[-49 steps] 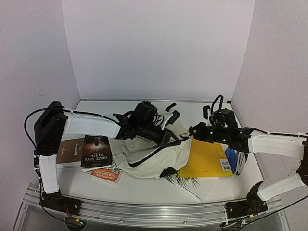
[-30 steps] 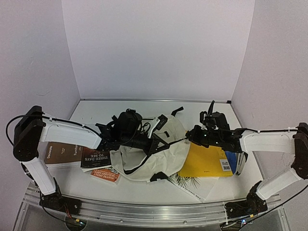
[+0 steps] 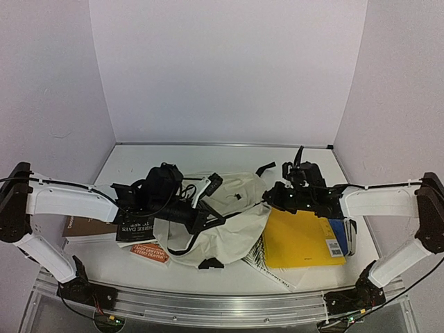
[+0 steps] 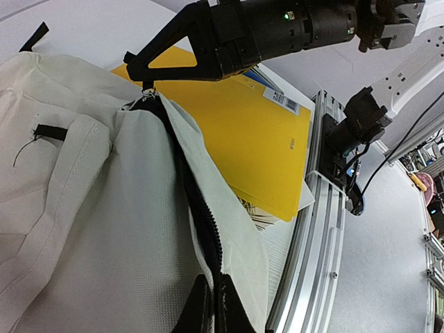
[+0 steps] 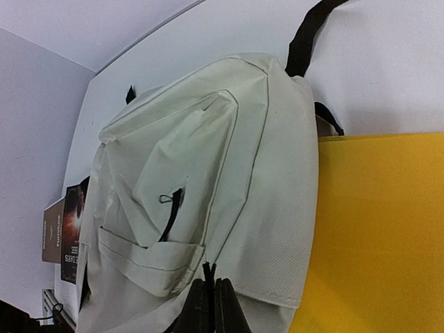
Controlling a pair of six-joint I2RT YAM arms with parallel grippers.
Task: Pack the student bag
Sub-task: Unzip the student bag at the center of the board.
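Cream student bag (image 3: 232,208) lies flat at the centre of the overhead frame, between 2 robot arms on a white table (image 3: 173,156). Its long axis runs from lower left to upper right, and the end with the black carry strap (image 3: 267,168) points to the upper right. Reaching in from the left edge, the left gripper (image 3: 210,220) is pressed together on the black zipper (image 4: 196,201) at the bag's lower middle. From the right, the right gripper (image 3: 267,202) pinches the same zipper line at its small metal pull (image 4: 148,87). The zipper runs taut between the 2 pincers, so the mouth looks set to be drawn open along that line. A yellow folder (image 3: 302,239) lies at right, its edge under the bag; books (image 3: 139,225) wait at left.
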